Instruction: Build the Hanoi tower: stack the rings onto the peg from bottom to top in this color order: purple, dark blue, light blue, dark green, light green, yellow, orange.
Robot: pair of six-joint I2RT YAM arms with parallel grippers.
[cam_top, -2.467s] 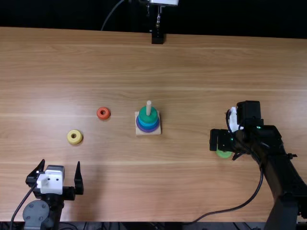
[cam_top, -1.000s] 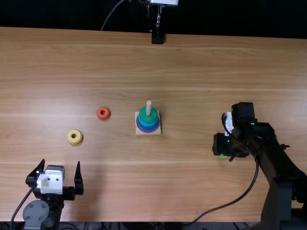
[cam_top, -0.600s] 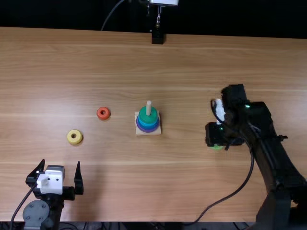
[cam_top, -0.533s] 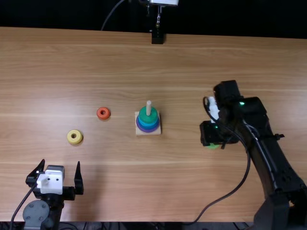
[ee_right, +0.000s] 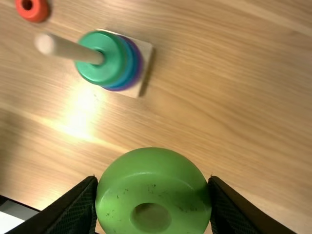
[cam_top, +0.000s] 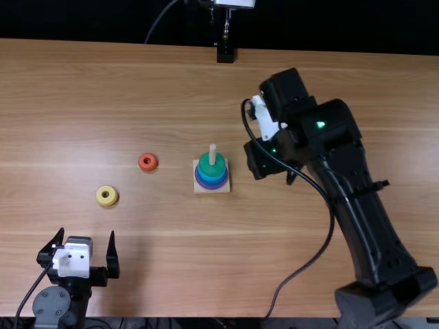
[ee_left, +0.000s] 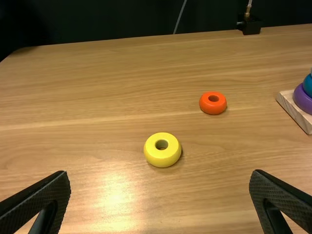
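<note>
While four rings, purple up to dark green, sit stacked, the right gripper has the light green ring clamped near the upright peg, hole facing back toward the wrist! Yellow ring, orange ring to go, both tabletop; left gripper spread wide.

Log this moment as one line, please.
Right fingers: holding light green ring | peg: dark green ring topmost | yellow ring, orange ring: on table | left fingers: open
</note>
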